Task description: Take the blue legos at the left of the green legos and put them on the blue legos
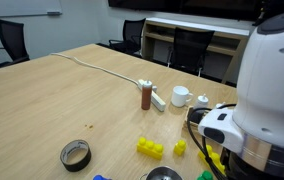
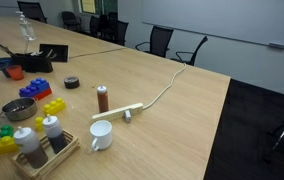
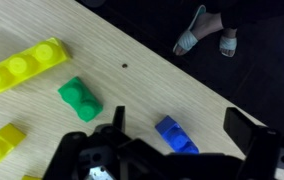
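We log a long wooden table [image 1: 62, 100] carrying the whole scene, with the white robot arm [image 1: 272, 70] filling one edge of an exterior view. On the table, in both exterior views, stand a white mug [image 2: 101, 135] and a brown bottle [image 2: 103, 98], with a white power strip [image 2: 122, 112] between them and a black tape roll [image 2: 72, 82] well apart. In the wrist view the gripper [image 3: 177, 120] hangs over the wood with its jaws spread wide and holding nothing. The blue legos [image 3: 177, 135] lie on the table between the two fingers, touching neither. The green legos [image 3: 79, 97] sit near them, clearly apart, outside the jaws on the side of the left-hand finger in that picture. A long yellow brick [image 3: 24, 65] lies beyond the green piece, and a smaller yellow brick [image 3: 2, 142] sits at the frame edge.
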